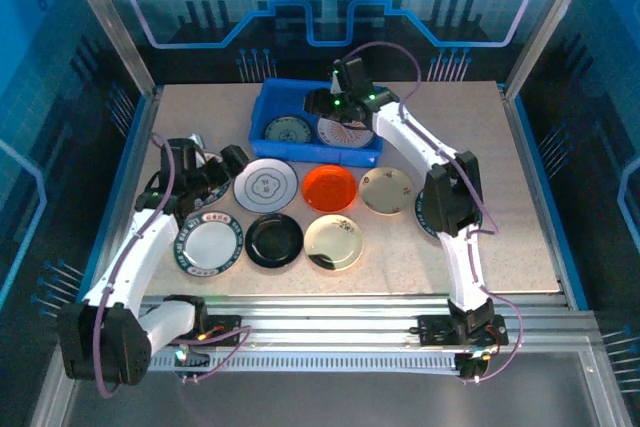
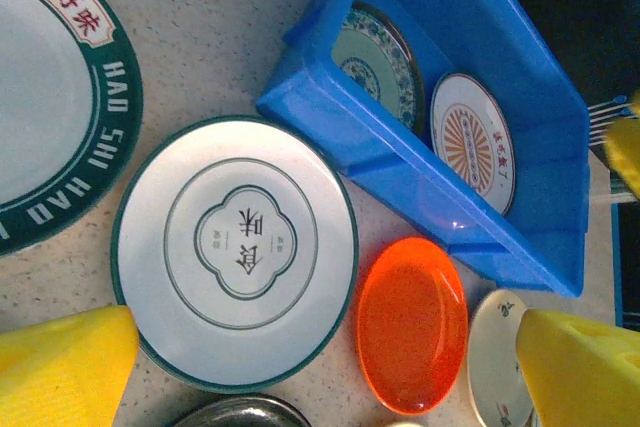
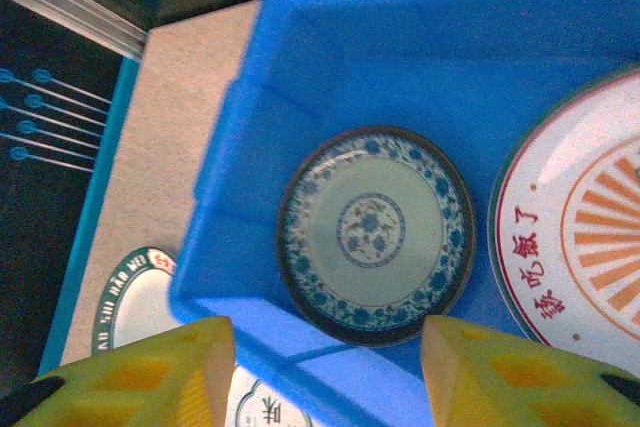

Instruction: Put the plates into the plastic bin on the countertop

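The blue plastic bin [image 1: 262, 112] [image 2: 400, 147] [image 3: 250, 197] holds a teal-patterned plate [image 1: 288, 130] [image 3: 375, 232] and a white plate with orange rays [image 1: 345, 132] [image 3: 590, 247]. Above the teal plate and the bin's near wall my right gripper [image 1: 325, 102] [image 3: 328, 347] hangs open, holding nothing. On the countertop [image 1: 500, 207] lie a grey-white plate [image 1: 266, 185] [image 2: 235, 247], an orange-red one [image 1: 329, 187] [image 2: 412, 322], a cream one [image 1: 386, 190], a black one [image 1: 274, 239], another cream one [image 1: 333, 243] and a green-rimmed white one [image 1: 212, 245]. My left gripper [image 1: 218, 179] [image 2: 325, 347] hovers open by the grey-white plate.
Blue edges and aluminium rails [image 1: 380, 312] frame the countertop. Bare surface stretches right of the plates and along the bin's right side. The bin has free floor behind the plates.
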Robot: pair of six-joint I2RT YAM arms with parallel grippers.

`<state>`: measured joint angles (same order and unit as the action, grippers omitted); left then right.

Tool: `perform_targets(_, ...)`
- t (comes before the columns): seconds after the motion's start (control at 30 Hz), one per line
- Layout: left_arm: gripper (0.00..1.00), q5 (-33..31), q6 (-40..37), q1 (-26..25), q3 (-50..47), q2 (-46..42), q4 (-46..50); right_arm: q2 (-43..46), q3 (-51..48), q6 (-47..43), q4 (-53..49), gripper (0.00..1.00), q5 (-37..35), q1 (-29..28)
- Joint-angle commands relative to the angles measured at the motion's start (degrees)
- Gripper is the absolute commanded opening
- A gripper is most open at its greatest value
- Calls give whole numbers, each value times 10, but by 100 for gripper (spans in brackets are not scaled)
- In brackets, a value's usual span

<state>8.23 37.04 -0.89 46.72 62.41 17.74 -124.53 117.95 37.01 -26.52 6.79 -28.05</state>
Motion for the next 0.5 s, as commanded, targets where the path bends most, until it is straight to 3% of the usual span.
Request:
perform_targets(0.0,98,-14,-12,6,10,-5,11,45,-9,-48,-31,53,-2,0)
perform_targets(0.17,98,-64,-9,14,18,-2,77,74,-32,-64,-43,56,8,-1)
perform_targets(0.3,97,-73,2,61,13,-2,102,113,-101,-76,-20,61,27,-10)
perform_targets(0.47,89,-52,51,145,-24,-5,56,141,-177,-63,19,51,62,-14)
